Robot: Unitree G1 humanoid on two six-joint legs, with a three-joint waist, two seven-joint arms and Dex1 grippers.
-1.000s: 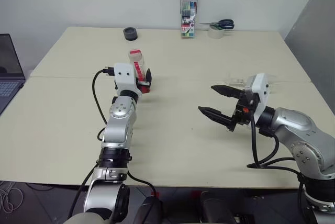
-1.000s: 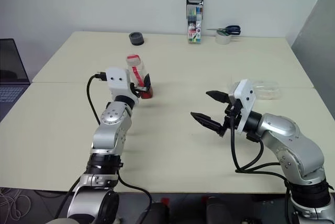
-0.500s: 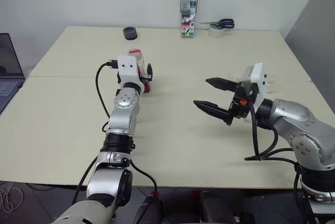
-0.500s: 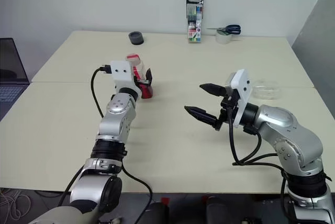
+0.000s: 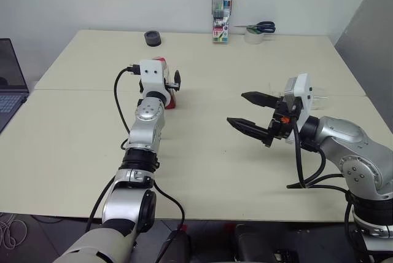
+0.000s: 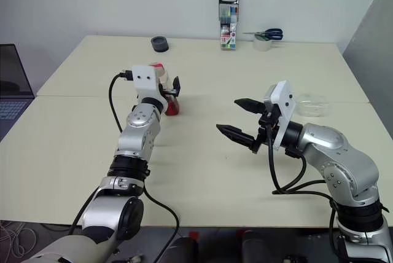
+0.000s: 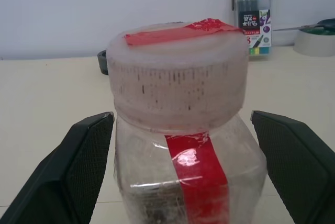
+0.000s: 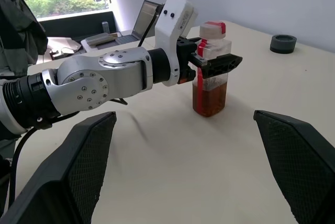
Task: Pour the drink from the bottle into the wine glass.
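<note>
Counter (image 5: pixel 202 171) space nearest you carries the right tool (image 5: pixel 252 114), its fingers spread wide and holding nothing. Farther out you see the left tool (image 6: pixel 167 88) spread around the upright bottle (image 8: pixel 210 72), fingers on either side without visibly pinching it; amber drink (image 8: pixel 209 98) fills its lower part. Beyond the right arm lies the wine glass (image 6: pixel 310 104) on its side, hard to make out. A marker-pen case (image 5: pixel 221 23) stands at the far edge.

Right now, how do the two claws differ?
The left claw has its fingers on either side of the bottle, while the right claw has nothing between its fingers. The left claw is stretched farther across the table; the right claw hangs nearer the robot. Both are open.
</note>
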